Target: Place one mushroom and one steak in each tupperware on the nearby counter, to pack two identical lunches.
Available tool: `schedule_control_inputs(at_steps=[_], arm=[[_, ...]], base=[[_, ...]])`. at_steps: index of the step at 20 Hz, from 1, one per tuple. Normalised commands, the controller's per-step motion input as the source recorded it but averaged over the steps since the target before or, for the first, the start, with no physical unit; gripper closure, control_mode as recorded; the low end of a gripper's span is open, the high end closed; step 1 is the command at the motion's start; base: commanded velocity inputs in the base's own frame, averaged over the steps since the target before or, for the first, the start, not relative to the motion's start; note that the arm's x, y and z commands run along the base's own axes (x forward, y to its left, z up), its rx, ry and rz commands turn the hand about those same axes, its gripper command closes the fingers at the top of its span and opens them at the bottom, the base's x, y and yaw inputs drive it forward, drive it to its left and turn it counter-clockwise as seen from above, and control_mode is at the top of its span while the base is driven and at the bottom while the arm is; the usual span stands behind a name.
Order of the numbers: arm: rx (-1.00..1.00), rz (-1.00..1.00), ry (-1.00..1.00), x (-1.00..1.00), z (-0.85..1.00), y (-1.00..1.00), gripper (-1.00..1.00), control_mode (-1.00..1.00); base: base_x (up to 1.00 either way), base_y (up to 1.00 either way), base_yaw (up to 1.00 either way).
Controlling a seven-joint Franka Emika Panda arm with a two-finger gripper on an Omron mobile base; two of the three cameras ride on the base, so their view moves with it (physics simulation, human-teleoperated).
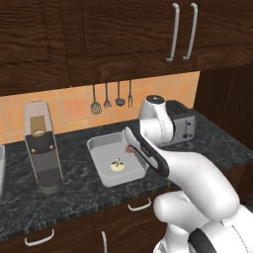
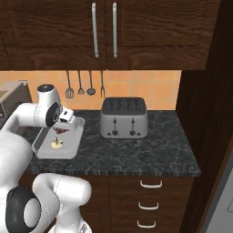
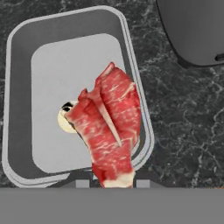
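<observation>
The steak (image 3: 110, 127) hangs at the centre of the hand view, pinched between the gripper (image 3: 109, 183) fingers at the bottom edge, above the grey tupperware (image 3: 17, 87). A mushroom (image 3: 65, 119) lies on the container's floor, partly hidden behind the meat. The tupperware sits on the dark marbled counter (image 1: 74, 197) — a silver toaster (image 2: 124, 117) stands to its right, a coffee machine (image 1: 42, 146) at the left of the left base view.

Marbled raw steak (image 3: 111, 127), matt grey plastic tupperware (image 3: 22, 87), polished stone counter (image 3: 183, 118), brushed-metal toaster (image 2: 124, 119)
</observation>
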Motion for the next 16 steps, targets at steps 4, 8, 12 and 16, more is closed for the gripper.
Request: schedule_control_inputs(at_steps=[4,8,12,16], arm=[[0.0,0.0,0.0,0.51,-0.39,0.25,1.0,-1.0],[-0.01,0.0,0.0,0.5,-0.22,0.34,1.0,-1.0],[0.0,0.0,0.0,0.28,-0.14,0.04,1.0,-1.0],[0.0,0.0,0.04,0.24,-0.19,0.0,1.0,-1.0]], base=[[0.0,0.0,0.0],[0.0,0.0,0.0],[0.0,0.0,0.0],[0.0,0.0,0.0]])
